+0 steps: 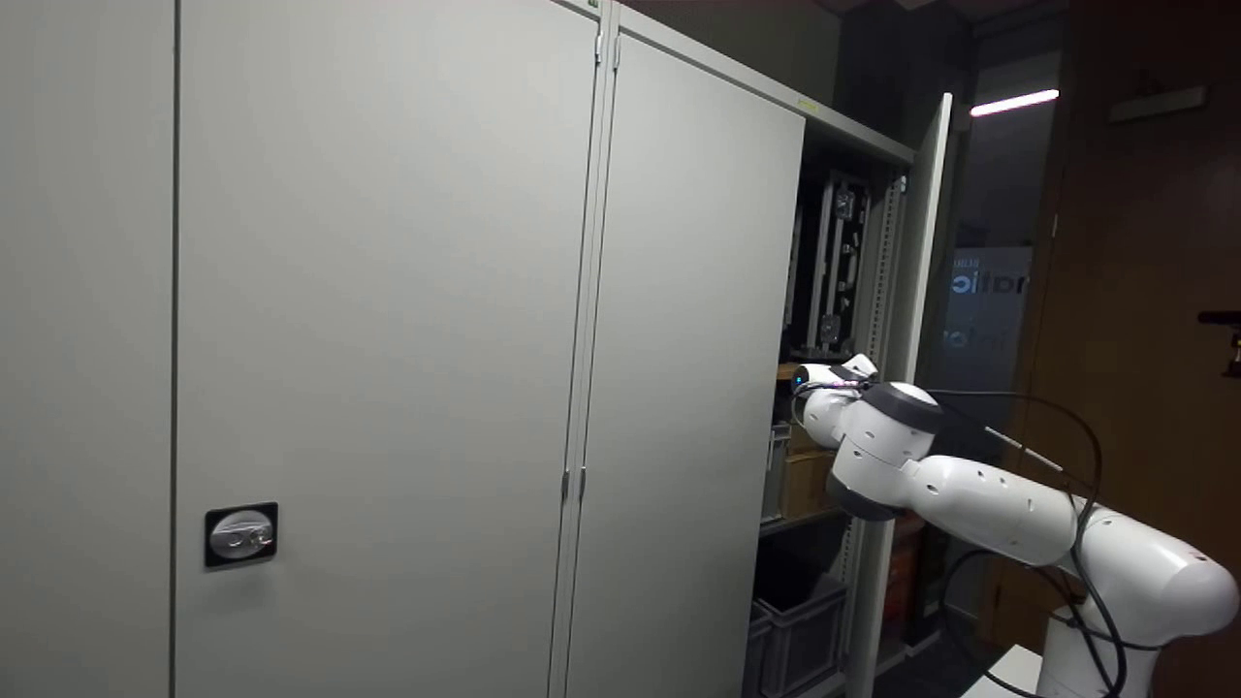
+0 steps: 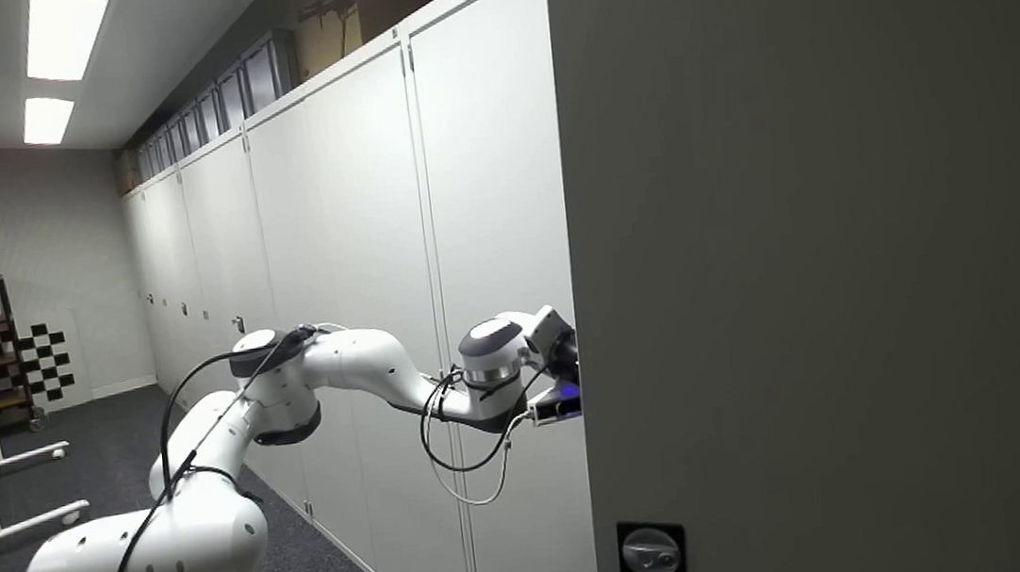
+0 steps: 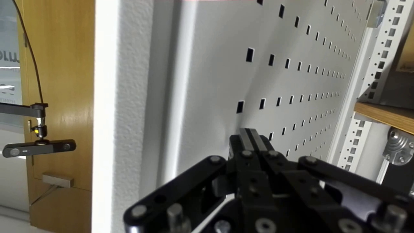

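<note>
My gripper (image 3: 253, 139) is shut, with its two finger pads together and nothing visible between them. In the wrist view it points at the inner side of an open grey cabinet door (image 3: 207, 81), which has rows of slots. The fingertips are close to this panel; I cannot tell whether they touch it. The open door also shows in both exterior views (image 1: 933, 233) (image 2: 837, 242), with a round handle (image 2: 653, 552) on its outer face. In an exterior view this door hides the fingers, and only the dark gripper body (image 2: 565, 356) shows beside its edge.
Closed cabinet doors (image 1: 388, 291) stand alongside, one with a handle (image 1: 241, 535). Inside the open cabinet are a wooden shelf (image 3: 388, 116), grey crates (image 1: 805, 630) and a cardboard box (image 1: 810, 483). A camera on a stand (image 3: 38, 148) is beyond the door's edge. Cables hang along the arm.
</note>
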Robot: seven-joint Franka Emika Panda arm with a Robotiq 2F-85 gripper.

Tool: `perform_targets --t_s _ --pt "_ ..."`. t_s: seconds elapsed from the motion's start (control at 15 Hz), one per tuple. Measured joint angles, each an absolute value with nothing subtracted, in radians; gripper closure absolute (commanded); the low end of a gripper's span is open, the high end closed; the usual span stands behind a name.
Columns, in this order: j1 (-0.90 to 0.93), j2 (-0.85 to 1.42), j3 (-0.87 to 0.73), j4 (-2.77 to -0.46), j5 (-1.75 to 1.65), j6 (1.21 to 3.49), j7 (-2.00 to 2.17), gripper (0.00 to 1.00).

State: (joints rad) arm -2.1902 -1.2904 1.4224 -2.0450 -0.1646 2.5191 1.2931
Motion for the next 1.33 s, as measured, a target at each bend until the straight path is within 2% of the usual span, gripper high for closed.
perform_targets --t_s 1.33 --pt "-2.226 -1.292 1.407 -2.060 -0.165 2.520 1.293 1.00"
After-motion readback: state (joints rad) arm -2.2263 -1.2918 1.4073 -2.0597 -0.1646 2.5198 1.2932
